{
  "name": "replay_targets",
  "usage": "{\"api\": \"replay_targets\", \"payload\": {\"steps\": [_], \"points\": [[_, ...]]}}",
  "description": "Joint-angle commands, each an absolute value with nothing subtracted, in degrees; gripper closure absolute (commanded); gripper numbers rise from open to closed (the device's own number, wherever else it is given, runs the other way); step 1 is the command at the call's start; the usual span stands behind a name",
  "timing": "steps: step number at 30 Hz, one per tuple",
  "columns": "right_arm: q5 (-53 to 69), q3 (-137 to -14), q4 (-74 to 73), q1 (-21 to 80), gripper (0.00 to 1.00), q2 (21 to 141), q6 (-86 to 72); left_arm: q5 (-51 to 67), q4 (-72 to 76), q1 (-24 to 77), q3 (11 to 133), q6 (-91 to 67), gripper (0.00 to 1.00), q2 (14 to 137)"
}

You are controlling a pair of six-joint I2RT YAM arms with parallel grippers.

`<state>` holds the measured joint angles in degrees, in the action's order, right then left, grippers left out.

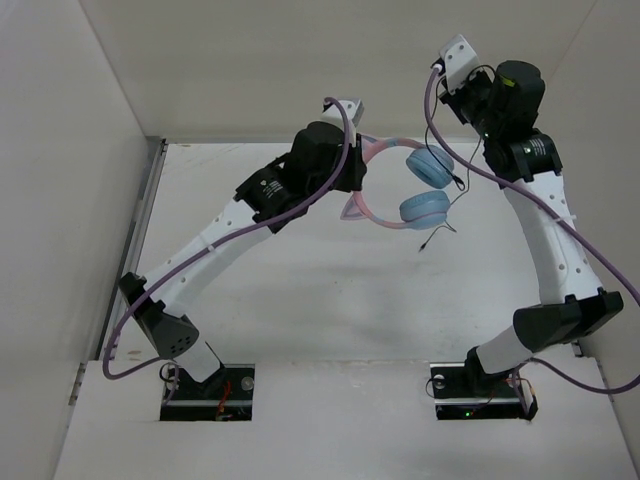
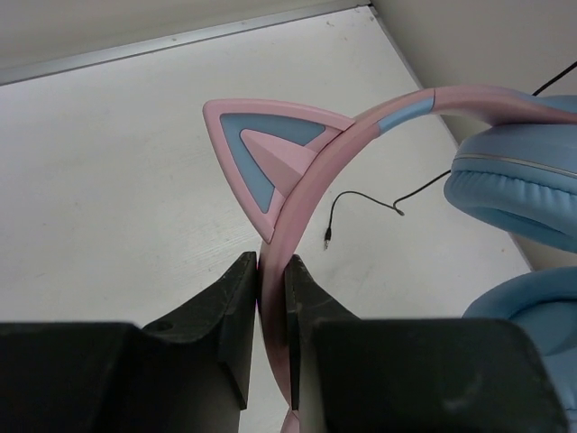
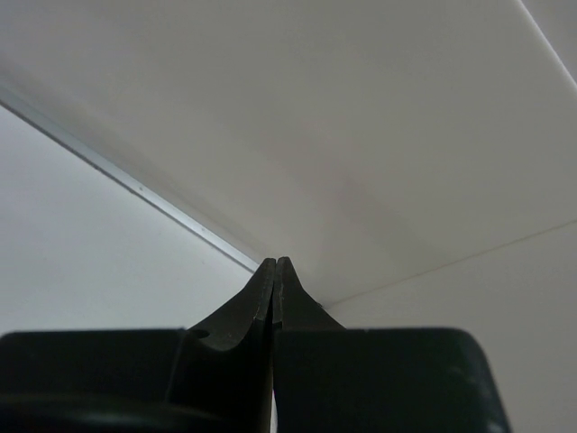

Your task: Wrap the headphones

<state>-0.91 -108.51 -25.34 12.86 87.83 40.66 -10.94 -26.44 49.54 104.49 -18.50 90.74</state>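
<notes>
left jaws clamp the headphones [image 1: 424, 207] by the pink headband [image 2: 311, 180], right jaws pressed together on the thin black cable.

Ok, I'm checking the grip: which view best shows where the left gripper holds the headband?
Left wrist: the left gripper is shut on the pink headband next to a cat ear. In top external the arm covers the contact, though the headband shows. Right wrist shows none of it.
</notes>
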Motion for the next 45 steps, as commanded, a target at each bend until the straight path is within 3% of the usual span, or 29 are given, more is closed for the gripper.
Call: {"api": "replay_targets", "payload": {"steps": [1,15,33,45], "points": [[4.3,-111.27,-25.48,13.31,1.0,87.89,37.45,-8.88,-19.69,50.31,106.17,-21.09,1.0,86.31],[16.6,-111.53,-30.5,13.58,1.0,88.95,24.62,-5.01,-15.47,50.84,114.25,-21.18,1.0,89.21],[40.77,-111.53,-28.13,4.35,1.0,86.84,-1.57,-5.19,-12.83,53.92,120.49,-19.07,1.0,92.02],[45.52,-105.91,-27.34,5.14,1.0,83.76,-4.39,-5.45,-12.3,53.04,125.33,-18.81,1.0,94.04]]}}
